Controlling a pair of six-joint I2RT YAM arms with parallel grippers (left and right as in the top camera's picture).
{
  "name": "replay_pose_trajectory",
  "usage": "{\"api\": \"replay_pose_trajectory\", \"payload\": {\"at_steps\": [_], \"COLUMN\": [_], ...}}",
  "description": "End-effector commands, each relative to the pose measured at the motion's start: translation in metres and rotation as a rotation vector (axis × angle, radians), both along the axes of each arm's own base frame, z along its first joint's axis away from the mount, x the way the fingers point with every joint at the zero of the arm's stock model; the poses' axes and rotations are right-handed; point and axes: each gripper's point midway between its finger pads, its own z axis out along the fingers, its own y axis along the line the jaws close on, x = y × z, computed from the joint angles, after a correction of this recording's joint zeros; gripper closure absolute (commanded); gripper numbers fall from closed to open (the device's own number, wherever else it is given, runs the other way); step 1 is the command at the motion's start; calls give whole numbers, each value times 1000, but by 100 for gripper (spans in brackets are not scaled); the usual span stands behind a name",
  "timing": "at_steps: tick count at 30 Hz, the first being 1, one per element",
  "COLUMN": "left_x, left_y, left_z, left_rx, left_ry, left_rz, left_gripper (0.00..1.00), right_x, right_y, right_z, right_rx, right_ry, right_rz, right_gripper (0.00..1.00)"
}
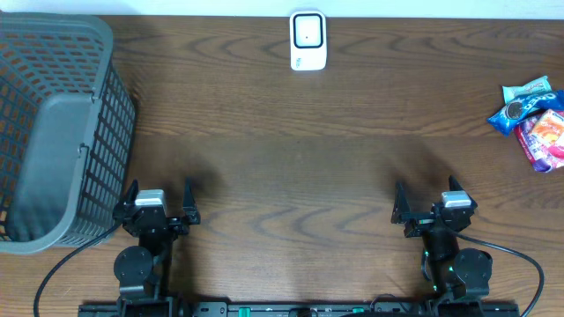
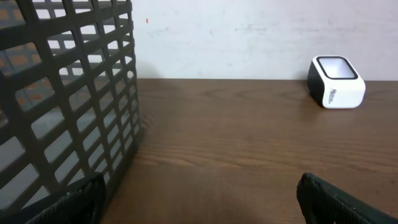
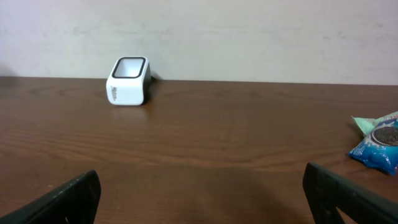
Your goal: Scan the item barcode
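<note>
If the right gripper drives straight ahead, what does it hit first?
Probably nothing before the wall: the right gripper points across open table, scanner to its left, snack packets to its right.

On the counter (image 1: pixel 291 150), the basket (image 1: pixel 53 132) stands at the left edge just beside the left claw (image 1: pixel 160 190), the scanner (image 1: pixel 308 40) sits mid-way along the far edge, the snack packets (image 1: pixel 534 119) lie at the right edge, and the right claw (image 1: pixel 427 192) is at the near edge, well apart from them.
</note>
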Motion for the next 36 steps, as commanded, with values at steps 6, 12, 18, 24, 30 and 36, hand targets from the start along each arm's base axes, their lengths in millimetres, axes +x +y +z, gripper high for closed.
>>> {"api": "replay_pose_trajectory", "payload": {"at_steps": [6,12,18,24,30,36], "left_x": [-1,-1,-1,-1,0,0], "left_y": [-4,-4,-4,-4,-4,-4], "left_z": [-15,-14,-14,-14,-15,-15], "left_rx": [3,-16,-15,-15,-15,-15], "left_ry": [43,39,38,38,41,41], "left_rz": [-25,-22,-22,-22,-22,-22], "left_gripper": [2,2,2,2,2,2], "right_x": [0,0,0,0,0,0], "right_y": [-4,-4,-4,-4,-4,-4], "right_z": [-1,-1,-1,-1,-1,-1], "right_rx": [-12,-12,-12,-12,-12,-12], "right_ry": [-1,-1,-1,-1,-1,-1], "right_rz": [-20,-20,-20,-20,-20,-20], "right_gripper": [1,1,1,1,1,1]}}
